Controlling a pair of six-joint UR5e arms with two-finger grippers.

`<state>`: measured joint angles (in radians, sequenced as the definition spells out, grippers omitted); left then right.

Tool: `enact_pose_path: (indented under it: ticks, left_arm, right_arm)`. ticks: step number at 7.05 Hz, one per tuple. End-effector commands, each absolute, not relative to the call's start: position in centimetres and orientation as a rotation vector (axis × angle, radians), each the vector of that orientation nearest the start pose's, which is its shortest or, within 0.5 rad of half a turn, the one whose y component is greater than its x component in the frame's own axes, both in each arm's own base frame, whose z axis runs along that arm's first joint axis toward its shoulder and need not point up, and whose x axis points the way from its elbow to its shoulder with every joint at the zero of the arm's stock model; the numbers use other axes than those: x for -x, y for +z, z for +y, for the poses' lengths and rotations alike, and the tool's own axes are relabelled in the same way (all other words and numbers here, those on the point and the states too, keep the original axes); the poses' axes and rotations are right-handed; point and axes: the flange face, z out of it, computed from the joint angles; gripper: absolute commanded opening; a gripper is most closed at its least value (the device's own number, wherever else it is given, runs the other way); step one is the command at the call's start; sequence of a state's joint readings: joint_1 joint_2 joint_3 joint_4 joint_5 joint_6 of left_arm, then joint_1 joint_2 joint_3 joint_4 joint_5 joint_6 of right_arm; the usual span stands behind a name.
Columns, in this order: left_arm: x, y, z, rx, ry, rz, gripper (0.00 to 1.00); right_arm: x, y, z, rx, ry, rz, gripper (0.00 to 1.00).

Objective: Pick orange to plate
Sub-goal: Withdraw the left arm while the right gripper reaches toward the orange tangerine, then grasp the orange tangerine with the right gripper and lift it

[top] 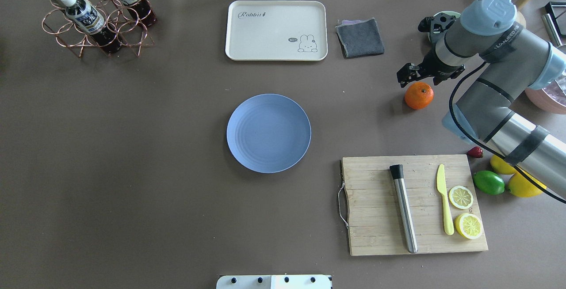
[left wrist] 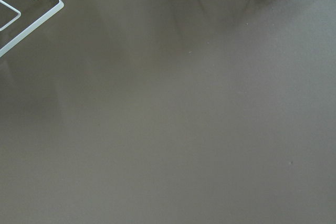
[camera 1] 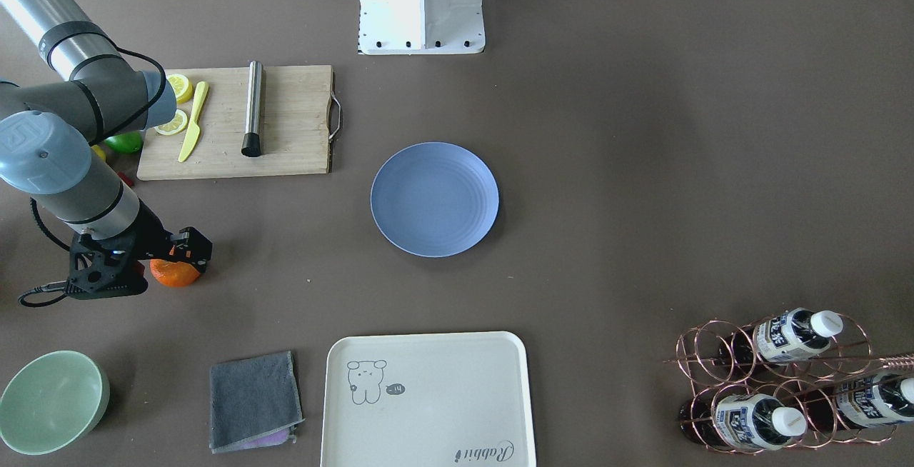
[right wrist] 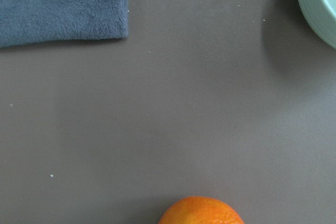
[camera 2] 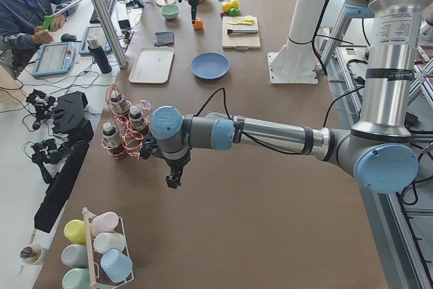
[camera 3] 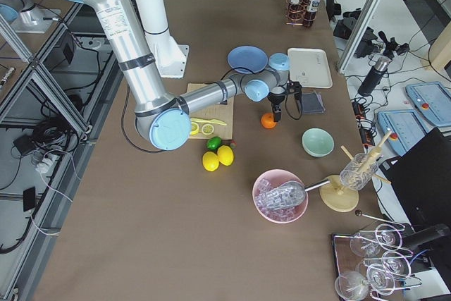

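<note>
The orange point(top: 418, 95) lies on the brown table, far to the right of the blue plate point(top: 268, 133), which has nothing on it. My right gripper point(top: 409, 76) hangs just above the orange's far side, not touching it. Its jaws look open with nothing between them. In the front-facing view the orange point(camera 1: 173, 273) peeks out from under the right gripper point(camera 1: 189, 247). The right wrist view shows only the orange's top point(right wrist: 201, 211) at the bottom edge. My left gripper point(camera 2: 173, 179) appears only in the exterior left view, over bare table near the bottle rack; I cannot tell whether it is open or closed.
A cutting board point(top: 376, 231) with lemon halves, a yellow knife and a steel muddler lies near the robot. A lime point(top: 488, 182) and lemons sit beside it. Beyond are a grey cloth point(top: 360, 37), a cream tray point(top: 276, 30), a green bowl point(camera 1: 53, 401) and a bottle rack point(top: 95, 19).
</note>
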<state>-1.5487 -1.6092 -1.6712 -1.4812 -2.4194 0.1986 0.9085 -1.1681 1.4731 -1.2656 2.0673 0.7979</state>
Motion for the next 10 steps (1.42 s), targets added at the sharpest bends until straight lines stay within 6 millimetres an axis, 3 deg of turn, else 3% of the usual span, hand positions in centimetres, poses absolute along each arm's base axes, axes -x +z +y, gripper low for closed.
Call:
enact_pose_path:
  ticks: [1, 4, 5, 6, 7, 8, 10]
  left_arm:
    - [4.8, 59.6, -50.7, -0.121, 0.229, 0.843, 0.98]
    - [4.7, 60.2, -50.1, -0.111, 0.229, 0.845, 0.98]
    - [4.7, 60.2, -50.1, -0.111, 0.229, 0.845, 0.98]
    - [4.7, 60.1, -50.1, -0.113, 0.229, 0.845, 0.98]
    - [4.7, 60.1, -50.1, -0.113, 0.229, 0.845, 0.98]
    - [4.7, 60.3, -50.1, -0.110, 0.228, 0.845, 0.98]
    - [4.7, 60.3, -50.0, -0.110, 0.228, 0.845, 0.98]
  right_arm:
    - [35.6, 46.7, -57.8, -0.115, -0.030, -0.723, 0.99]
    - [36.8, 47.4, -56.9, -0.110, -0.044, -0.707, 0.95]
    - [37.0, 47.2, -56.8, -0.120, -0.044, -0.710, 0.82]
    - [37.1, 47.3, -56.4, -0.141, -0.048, -0.735, 0.49]
    - [37.3, 46.0, -56.3, -0.164, -0.057, -0.765, 0.00]
    - [38.0, 42.6, -56.3, -0.187, -0.068, -0.798, 0.00]
    - [40.2, 29.8, -56.2, -0.082, 0.044, -0.774, 0.00]
